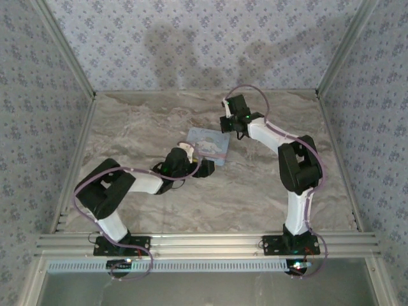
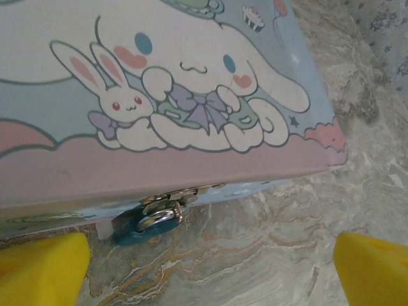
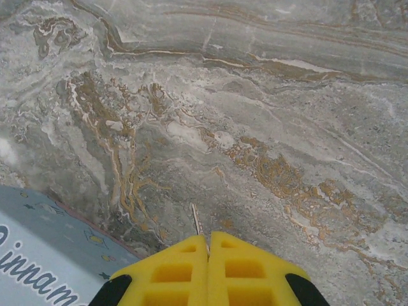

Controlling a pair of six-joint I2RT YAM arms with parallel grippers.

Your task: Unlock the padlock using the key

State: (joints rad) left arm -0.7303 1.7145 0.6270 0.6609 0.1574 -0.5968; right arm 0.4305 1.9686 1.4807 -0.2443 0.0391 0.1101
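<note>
The padlock (image 2: 143,226) hangs from the latch (image 2: 171,201) of the cartoon box (image 2: 191,95), at eleven o'clock from the nearer left gripper (image 2: 209,271), spread wide and empty. The right gripper (image 3: 209,245), closed tight, pinches the key (image 3: 196,222), pointing twelve o'clock.

the table (image 3: 255,95) looks like polished marble, smooth with a soft sheen. the box (image 2: 191,172) has a smooth satin printed skin. its hasp (image 2: 169,199) is bright shiny metal, like the shackle of the padlock (image 2: 135,232), whose teal body looks matt. the right gripper (image 3: 208,241) has fingers (image 3: 172,271) of matt yellow plastic; the key (image 3: 196,220) looks pale and dull.
</note>
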